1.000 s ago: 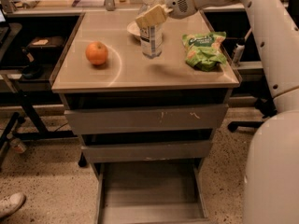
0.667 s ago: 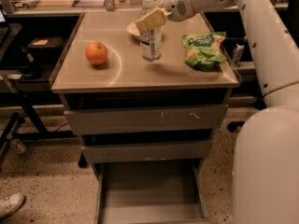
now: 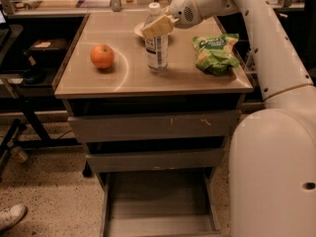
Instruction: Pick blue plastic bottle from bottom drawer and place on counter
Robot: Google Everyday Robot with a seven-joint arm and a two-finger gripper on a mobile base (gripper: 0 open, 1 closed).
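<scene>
The blue plastic bottle (image 3: 157, 51) stands upright on the beige counter (image 3: 128, 80), near its middle, with its white cap showing. My gripper (image 3: 158, 26) is at the bottle's shoulder, reaching in from the right, with a beige part of it crossing in front of the bottle. The bottom drawer (image 3: 158, 201) is pulled out below the cabinet, and I see nothing in it.
An orange-red apple (image 3: 102, 57) sits on the counter's left side and a green snack bag (image 3: 216, 52) on its right. A white dish (image 3: 139, 30) lies behind the bottle. My white arm and body fill the right side. A shoe (image 3: 10, 216) shows at the lower left.
The gripper stays at the bottle's top and the bottle has been lowered to the counter. The arm has shifted slightly.
</scene>
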